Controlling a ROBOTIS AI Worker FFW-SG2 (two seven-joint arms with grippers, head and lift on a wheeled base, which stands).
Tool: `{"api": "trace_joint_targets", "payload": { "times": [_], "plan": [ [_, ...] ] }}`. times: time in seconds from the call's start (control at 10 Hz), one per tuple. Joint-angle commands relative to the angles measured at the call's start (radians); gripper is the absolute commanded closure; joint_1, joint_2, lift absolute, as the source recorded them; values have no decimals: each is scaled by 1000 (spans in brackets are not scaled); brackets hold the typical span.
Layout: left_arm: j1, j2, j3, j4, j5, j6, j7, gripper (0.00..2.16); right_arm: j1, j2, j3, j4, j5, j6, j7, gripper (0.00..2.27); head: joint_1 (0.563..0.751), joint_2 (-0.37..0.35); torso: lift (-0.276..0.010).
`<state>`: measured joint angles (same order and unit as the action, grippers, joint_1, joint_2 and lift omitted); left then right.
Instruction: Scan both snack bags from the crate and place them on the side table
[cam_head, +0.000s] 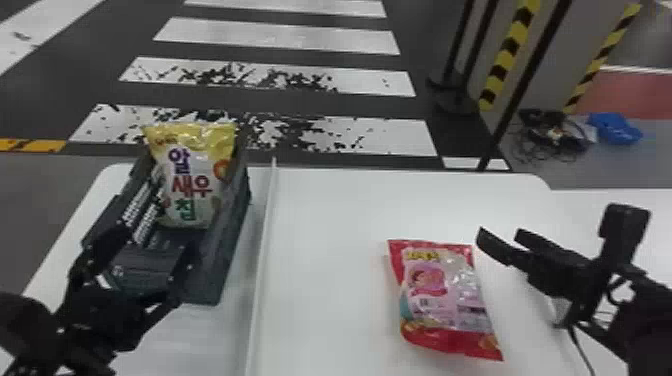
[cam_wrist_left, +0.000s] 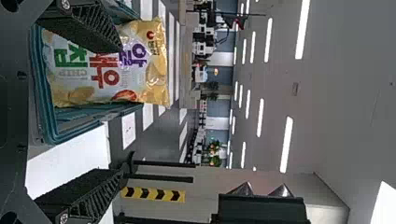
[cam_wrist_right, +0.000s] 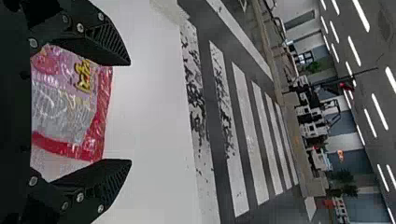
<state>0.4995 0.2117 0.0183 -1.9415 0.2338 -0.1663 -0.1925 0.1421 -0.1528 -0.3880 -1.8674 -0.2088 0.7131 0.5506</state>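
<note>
A white desk (cam_head: 325, 215) is spreading across the scene, its far edge bordering the floor; a thin raised strip (cam_head: 263, 230) is running near to far, separating the dark crate (cam_head: 232, 240) on the left from wide open surface on the right. The yellow-and-white snack bag (cam_head: 195, 170), glossy and puffed, with purple, red and green lettering, is standing in the crate's far part, rising above the rim. The red-and-pink snack bag (cam_head: 440, 292), shiny and crinkled, is lying flat right of the strip. The first bag's long axis is pointing upward, yellow end on top; the second's is running from far left to near right. The left gripper (cam_head: 162, 232) is hovering at the crate, jaws wide and empty; the right gripper (cam_head: 499, 234) is hanging near the red-and-pink bag, jaws also wide and empty.
</note>
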Motion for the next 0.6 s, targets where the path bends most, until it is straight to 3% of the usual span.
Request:
{"api": "trace_joint_targets", "payload": {
  "times": [0.0, 0.5],
  "plan": [
    [-2, -1, 0, 6, -1, 0, 1, 76, -36, -19, -28, 85, 52, -57, 0, 144, 695, -127, -95],
    [-6, -5, -3, 44, -1, 3, 1, 76, -108, -128, -45, 350, 181, -208, -34, 144, 695, -249, -95]
  ]
}}
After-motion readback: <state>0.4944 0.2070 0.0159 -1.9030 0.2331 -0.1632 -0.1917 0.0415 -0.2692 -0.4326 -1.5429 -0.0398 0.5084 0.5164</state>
